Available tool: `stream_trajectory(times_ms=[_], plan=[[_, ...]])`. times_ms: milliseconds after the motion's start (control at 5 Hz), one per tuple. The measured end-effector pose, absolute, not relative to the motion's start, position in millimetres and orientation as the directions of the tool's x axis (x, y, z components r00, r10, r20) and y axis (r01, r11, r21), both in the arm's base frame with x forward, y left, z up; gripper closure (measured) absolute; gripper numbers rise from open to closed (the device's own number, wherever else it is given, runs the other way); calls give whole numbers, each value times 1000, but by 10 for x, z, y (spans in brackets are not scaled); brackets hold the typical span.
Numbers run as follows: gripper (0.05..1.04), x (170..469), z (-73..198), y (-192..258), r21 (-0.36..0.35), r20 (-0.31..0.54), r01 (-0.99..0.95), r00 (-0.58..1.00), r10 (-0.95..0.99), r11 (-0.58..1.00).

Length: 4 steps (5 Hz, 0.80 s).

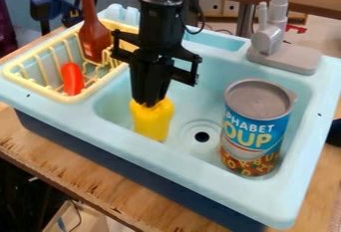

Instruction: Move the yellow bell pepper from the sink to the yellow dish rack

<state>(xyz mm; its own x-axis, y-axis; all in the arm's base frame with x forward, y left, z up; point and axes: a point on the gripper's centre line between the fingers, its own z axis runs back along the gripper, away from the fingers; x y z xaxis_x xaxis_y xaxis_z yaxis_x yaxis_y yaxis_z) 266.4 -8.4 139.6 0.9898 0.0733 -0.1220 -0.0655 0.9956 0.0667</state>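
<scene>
Here, the gripper (150, 101) grasps a yellow thing by its top.

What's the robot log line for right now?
tool: at top of yellow thing | yellow thing: in sink | soup can: beside drain | dark red bottle: in rack

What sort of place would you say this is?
Probably a robotics lab: a black robot gripper hangs over a toy kitchen sink with a soup can inside, set on a wooden table.
</scene>
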Motion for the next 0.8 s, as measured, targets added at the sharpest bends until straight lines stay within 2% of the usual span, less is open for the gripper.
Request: stream_trajectory(times_ms=[200, 400, 800], plan=[[975, 2630, 1481, -63, 43, -148, -51, 987, 56, 998], [976, 2708, 1909, -11, 8, -50, -36, 998, 37, 999], [976, 2730, 2304, 340, -14, -5, -25, 1000, 25, 1000]])
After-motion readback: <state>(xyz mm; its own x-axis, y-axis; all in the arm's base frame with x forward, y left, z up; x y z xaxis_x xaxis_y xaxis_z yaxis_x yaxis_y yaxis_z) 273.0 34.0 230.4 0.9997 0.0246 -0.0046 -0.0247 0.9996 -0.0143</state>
